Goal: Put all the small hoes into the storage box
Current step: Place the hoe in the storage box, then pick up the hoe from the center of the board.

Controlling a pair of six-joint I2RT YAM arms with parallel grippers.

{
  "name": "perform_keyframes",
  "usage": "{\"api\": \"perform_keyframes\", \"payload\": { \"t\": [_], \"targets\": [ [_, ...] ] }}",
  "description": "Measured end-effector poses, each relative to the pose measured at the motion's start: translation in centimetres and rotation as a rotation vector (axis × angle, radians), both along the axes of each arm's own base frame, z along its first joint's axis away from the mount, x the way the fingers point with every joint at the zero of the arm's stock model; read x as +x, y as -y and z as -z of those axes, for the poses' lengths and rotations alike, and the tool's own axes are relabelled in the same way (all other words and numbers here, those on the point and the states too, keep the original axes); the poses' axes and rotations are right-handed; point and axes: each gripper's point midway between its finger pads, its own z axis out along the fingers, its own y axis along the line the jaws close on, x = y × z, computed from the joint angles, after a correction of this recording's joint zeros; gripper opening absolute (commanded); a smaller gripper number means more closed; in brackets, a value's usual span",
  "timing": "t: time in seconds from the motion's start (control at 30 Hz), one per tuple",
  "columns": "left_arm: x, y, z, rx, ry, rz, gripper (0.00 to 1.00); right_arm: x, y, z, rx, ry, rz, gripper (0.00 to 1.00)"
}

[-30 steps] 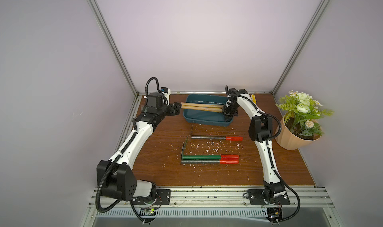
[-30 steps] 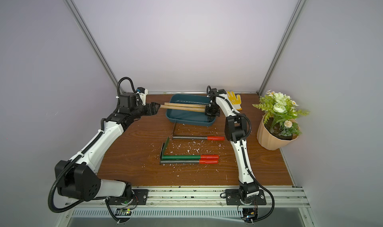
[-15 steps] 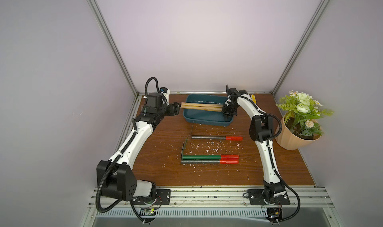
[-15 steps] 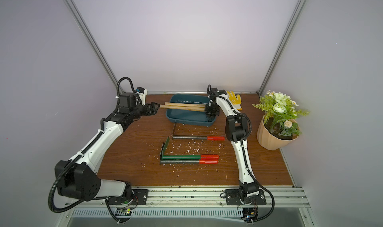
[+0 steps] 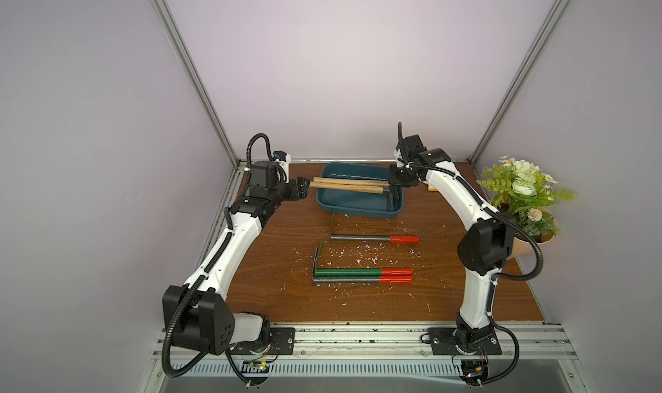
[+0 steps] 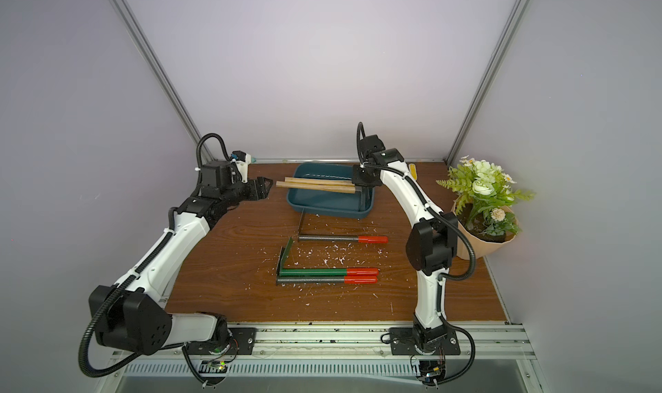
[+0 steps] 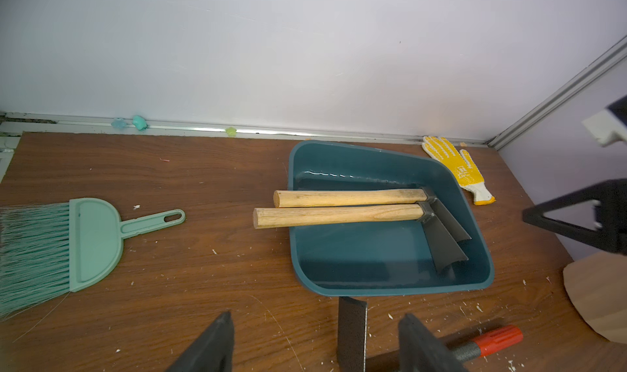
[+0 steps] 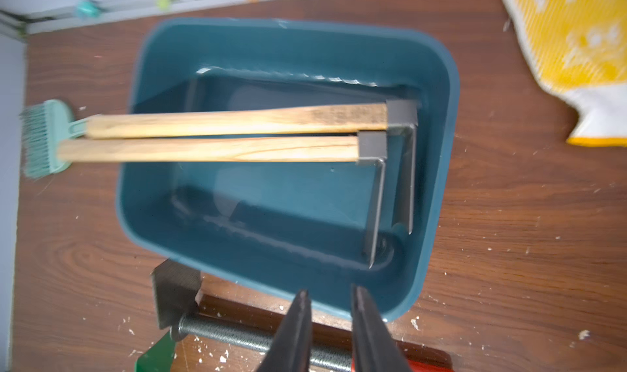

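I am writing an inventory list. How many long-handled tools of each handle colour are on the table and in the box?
Wooden-handled hoes, heads in the storage box: 2
Red-handled tools on the table: 3
Total: 5

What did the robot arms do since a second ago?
The right gripper opened a little, let go at the metal end of the hoes, and lifted up above the box. It holds nothing now. Both hoes stayed lying in the box, handles poking over its rim. The left gripper stayed open beside the box, and the red-handled tools and plant did not move.
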Motion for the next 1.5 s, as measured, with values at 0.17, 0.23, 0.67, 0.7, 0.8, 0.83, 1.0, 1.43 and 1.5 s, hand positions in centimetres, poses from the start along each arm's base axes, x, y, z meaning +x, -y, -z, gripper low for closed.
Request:
{"api": "perform_keyframes", "payload": {
  "t": [0.17, 0.23, 0.67, 0.7, 0.8, 0.83, 1.0, 1.43, 1.5],
  "targets": [
    [-0.4, -0.3, 1.3, -0.014, -0.025, -0.021, 0.77, -7.0, -5.2, 2.6, -0.028, 0.029, -0.089, 0.31],
    [-0.5, -0.4, 2.0, -0.020, -0.042, -0.035, 0.76, -9.6, -7.3, 5.4, -0.034, 0.004, -0.099, 0.34],
    [-2.1, -2.4, 2.1, -0.009, -0.030, -0.141, 0.77, -10.3, -20.1, 9.5, 0.075, 0.017, -0.037, 0.37],
    [-2.3, -2.5, 2.0, -0.009, -0.027, -0.145, 0.77, -9.9, -20.3, 9.4, 0.082, 0.021, -0.027, 0.38],
    [-2.6, -2.8, 2.2, 0.000, -0.027, -0.159, 0.77, -8.8, -21.2, 9.1, 0.103, 0.034, -0.002, 0.37],
    [-2.6, -2.9, 2.3, 0.003, -0.030, -0.163, 0.77, -8.4, -21.4, 9.0, 0.107, 0.038, 0.005, 0.37],
    [-2.9, -3.3, 2.3, 0.014, -0.032, -0.177, 0.77, -7.2, -22.3, 10.2, 0.109, 0.031, 0.027, 0.36],
    [-3.4, -3.8, 2.9, 0.041, -0.037, -0.185, 0.77, -7.3, -22.2, 12.2, 0.072, 0.007, 0.041, 0.35],
    [-3.4, -3.9, 3.1, 0.041, -0.041, -0.186, 0.77, -7.4, -21.9, 11.8, 0.067, 0.017, 0.046, 0.36]
  ]
}}
